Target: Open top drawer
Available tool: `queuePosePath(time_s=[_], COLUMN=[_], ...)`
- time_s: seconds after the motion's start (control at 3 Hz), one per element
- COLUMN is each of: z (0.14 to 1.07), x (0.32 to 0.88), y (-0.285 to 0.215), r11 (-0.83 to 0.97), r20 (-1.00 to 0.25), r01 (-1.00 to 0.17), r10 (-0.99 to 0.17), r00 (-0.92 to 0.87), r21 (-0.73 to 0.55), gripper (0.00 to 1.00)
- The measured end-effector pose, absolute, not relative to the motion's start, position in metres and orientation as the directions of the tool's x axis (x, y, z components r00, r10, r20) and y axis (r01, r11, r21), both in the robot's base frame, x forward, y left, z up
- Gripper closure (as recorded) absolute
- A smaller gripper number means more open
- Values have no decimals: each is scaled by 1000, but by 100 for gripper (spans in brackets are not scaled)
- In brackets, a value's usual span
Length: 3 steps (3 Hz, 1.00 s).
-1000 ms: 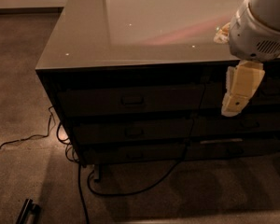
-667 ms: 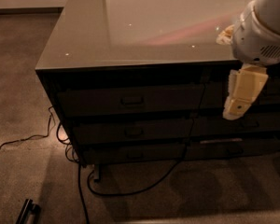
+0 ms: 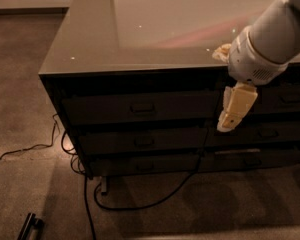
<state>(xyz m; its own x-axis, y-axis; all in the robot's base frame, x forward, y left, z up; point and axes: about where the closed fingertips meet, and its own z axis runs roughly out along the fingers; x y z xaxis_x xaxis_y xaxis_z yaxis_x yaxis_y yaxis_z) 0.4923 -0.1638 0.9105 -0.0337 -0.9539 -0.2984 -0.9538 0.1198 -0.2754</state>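
The top drawer (image 3: 140, 108) is the uppermost dark front in the left stack of the cabinet, under the counter edge. It sits flush with the cabinet face, with a small metal pull (image 3: 142, 107) at its centre. My gripper (image 3: 234, 111) is cream-coloured and hangs pointing down from the white arm (image 3: 262, 51). It is in front of the cabinet at the drawer's right end, near the seam with the right-hand stack and well to the right of the pull. It holds nothing that I can see.
Two like drawers (image 3: 144, 141) lie below the top one, and the right-hand stack (image 3: 290, 100) is beside them. The glossy countertop (image 3: 140, 24) overhangs the fronts. Black cables (image 3: 140, 204) trail on the floor by the cabinet's foot. A dark bar-shaped object (image 3: 30, 226) lies bottom left.
My gripper has moved left and a little lower along the cabinet front, closer to the top drawer's right end. The drawer has not moved.
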Motion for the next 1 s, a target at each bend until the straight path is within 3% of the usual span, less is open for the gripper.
queuePosePath(time_s=[1.0], z=[851], x=[563], y=[-99], r11=[-35], r20=[-252], r01=[-960], r10=[-962], r00=[107], r21=[-277], gripper=[0])
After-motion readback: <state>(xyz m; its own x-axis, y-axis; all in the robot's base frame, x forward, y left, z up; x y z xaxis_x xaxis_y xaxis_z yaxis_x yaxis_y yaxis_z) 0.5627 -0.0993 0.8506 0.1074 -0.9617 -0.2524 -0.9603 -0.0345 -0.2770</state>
